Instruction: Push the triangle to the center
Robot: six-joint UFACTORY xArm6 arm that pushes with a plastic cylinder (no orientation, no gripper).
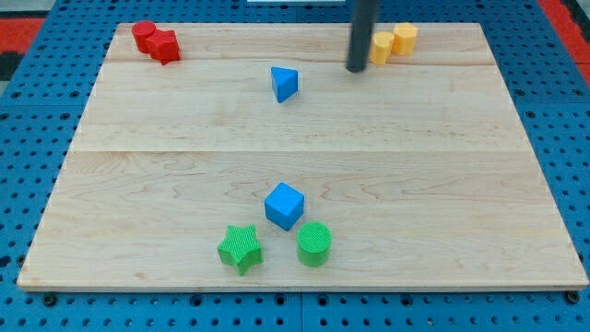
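In the camera view, you see my tip (357, 68) resting on the wooden board (461, 184) near the view's top, right of centre. There is no claw to report on: the arm ends in a plain dark rod, so nothing opens, closes or grips.

The blue triangle (285, 83) sits to the view's left of my tip, near it but apart, in the upper part of the board and above the board's middle.

Just to the view's right of the rod stand two yellow blocks (395, 41), touching each other; the rod hides part of the nearer one, and you cannot tell their shapes for sure.

At the view's top left corner, two red blocks (155, 41) lie pressed together.

Near the view's bottom you find a blue cube (284, 206), with a green star (241, 248) below it to the left and a green cylinder (314, 243) below it to the right, just beside the cube.
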